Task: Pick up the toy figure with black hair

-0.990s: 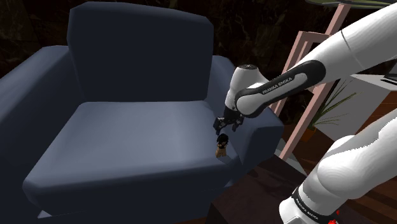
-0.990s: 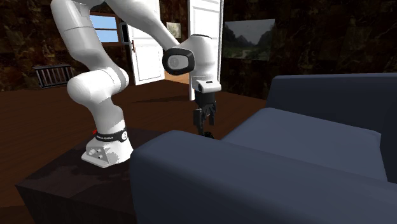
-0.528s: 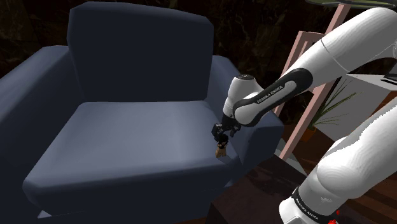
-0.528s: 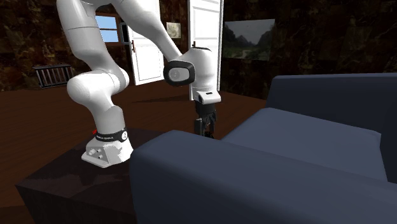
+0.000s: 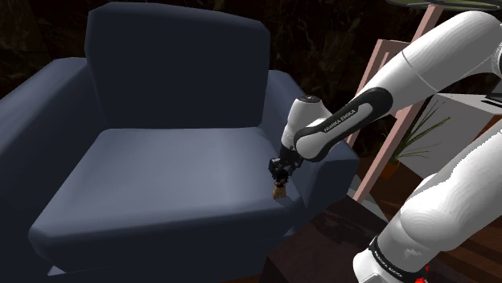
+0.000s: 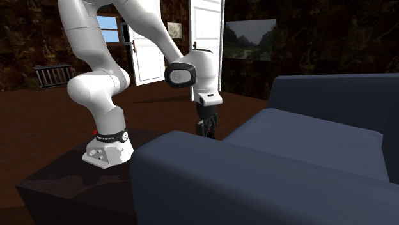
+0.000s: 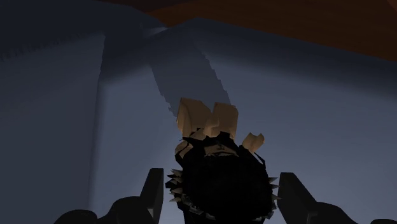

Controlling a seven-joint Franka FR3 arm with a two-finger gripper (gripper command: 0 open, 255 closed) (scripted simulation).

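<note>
The gripper [image 5: 278, 167] hangs low over the toy figure [image 7: 219, 181], fingers apart on either side of its black-haired head, holding nothing. The grasp seems at hand: close, then lift. The figure stands on a dark blue armchair [image 5: 161, 173], on the seat beside one armrest, in a dim room with a brown floor [image 6: 38, 121].

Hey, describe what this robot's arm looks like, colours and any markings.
The arm has rounded white links with dark joints; one dark section carries white Franka Emika lettering. A black band with a small red mark rings its base. The jaws are all black.
</note>
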